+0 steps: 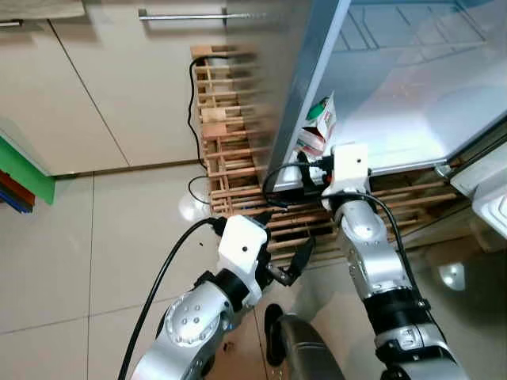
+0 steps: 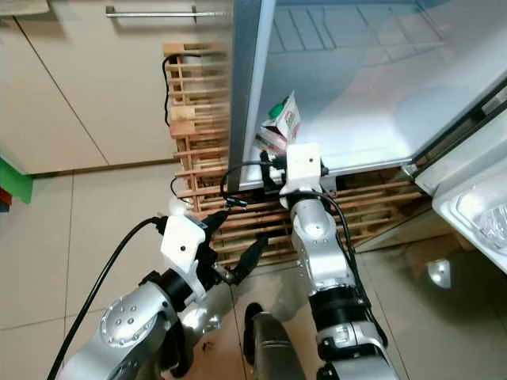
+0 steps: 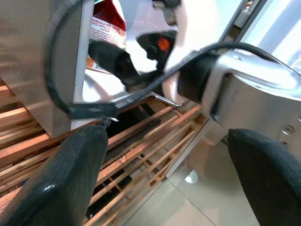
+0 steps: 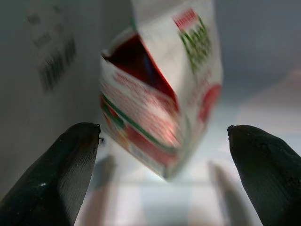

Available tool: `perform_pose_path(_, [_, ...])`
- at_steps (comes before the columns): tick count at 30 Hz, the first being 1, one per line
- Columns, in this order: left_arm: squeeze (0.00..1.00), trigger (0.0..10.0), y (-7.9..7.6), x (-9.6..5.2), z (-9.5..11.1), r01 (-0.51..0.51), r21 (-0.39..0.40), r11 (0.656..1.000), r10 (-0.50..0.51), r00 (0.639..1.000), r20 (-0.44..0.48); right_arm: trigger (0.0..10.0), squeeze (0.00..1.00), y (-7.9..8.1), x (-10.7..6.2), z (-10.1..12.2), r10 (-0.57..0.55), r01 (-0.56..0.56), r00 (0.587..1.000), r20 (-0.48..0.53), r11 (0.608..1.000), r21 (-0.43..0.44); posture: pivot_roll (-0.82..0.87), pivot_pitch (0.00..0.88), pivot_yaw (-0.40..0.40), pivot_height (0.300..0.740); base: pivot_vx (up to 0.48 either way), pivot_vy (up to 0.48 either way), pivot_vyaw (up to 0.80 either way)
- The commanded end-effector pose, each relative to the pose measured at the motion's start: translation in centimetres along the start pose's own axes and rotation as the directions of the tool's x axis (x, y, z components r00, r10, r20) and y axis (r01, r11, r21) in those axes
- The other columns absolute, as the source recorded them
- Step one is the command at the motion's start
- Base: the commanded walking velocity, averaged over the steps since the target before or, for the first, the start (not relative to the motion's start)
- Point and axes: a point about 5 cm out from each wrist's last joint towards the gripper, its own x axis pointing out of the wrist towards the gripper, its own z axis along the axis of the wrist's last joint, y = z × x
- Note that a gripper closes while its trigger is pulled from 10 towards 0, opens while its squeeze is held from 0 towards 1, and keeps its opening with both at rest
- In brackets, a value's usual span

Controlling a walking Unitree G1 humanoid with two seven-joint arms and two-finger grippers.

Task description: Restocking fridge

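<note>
A red, white and green juice carton (image 1: 321,125) stands tilted on the white shelf floor (image 1: 412,119) of the open fridge, close to its left wall. My right gripper (image 1: 306,171) reaches in at the shelf's front edge, just short of the carton. In the right wrist view the carton (image 4: 160,99) sits beyond the two black fingertips (image 4: 70,160), which stand wide apart and touch nothing. My left gripper (image 1: 289,265) hangs lower, open and holding nothing, in front of the wooden slats.
A wooden slatted pallet (image 1: 230,150) lies under and left of the fridge, with a black cable (image 1: 192,119) running over it. Beige cabinet doors (image 1: 119,87) stand at the left. The fridge door (image 2: 475,198) juts out at the right. Tiled floor (image 1: 95,253) lies below.
</note>
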Motion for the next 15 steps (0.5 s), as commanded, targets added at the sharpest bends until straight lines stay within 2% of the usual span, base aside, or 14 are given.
perform_pose_path(1, [0.0, 10.0, -0.5, -0.1, -0.4, 0.004, -0.015, 1.0, -0.004, 1.0, -0.013, 10.0, 0.0, 0.1, -0.1, -0.6, 0.009, -0.009, 1.0, -0.008, 1.0, 0.008, -0.08, 0.306, -0.115, 0.74, 0.0, 0.0, 0.0])
perform_pose_path(5, [0.0, 10.0, -0.5, -0.1, -0.4, 0.001, -0.014, 1.0, -0.001, 1.0, -0.013, 10.0, 0.0, 0.8, 0.7, -0.1, 0.042, -0.042, 0.999, 0.023, 0.999, 0.015, -0.08, 0.31, -0.116, 0.74, 0.0, 0.0, 0.0])
perform_pose_path(8, [0.0, 10.0, -0.5, -0.1, -0.4, -0.004, -0.014, 1.0, 0.004, 1.0, -0.013, 10.0, 0.0, 1.5, 1.3, 0.9, 0.092, -0.096, 0.993, 0.071, 0.994, 0.055, -0.07, 0.312, -0.116, 0.74, 0.0, 0.0, 0.0])
perform_pose_path(10, [0.0, 10.0, -0.5, -0.1, -0.4, -0.006, -0.014, 1.0, 0.005, 1.0, -0.013, 10.0, 0.0, 2.3, 1.4, 1.7, 0.156, -0.172, 0.98, 0.123, 0.977, 0.127, -0.07, 0.314, -0.116, 0.74, 0.0, 0.0, 0.0])
perform_pose_path(15, [0.0, 10.0, -0.4, 0.0, -0.4, -0.006, -0.015, 1.0, 0.006, 1.0, -0.012, 10.0, 0.0, 2.6, 1.4, 2.5, 0.207, -0.235, 0.964, 0.167, 0.958, 0.163, -0.08, 0.313, -0.113, 0.74, 0.0, 0.0, 0.0])
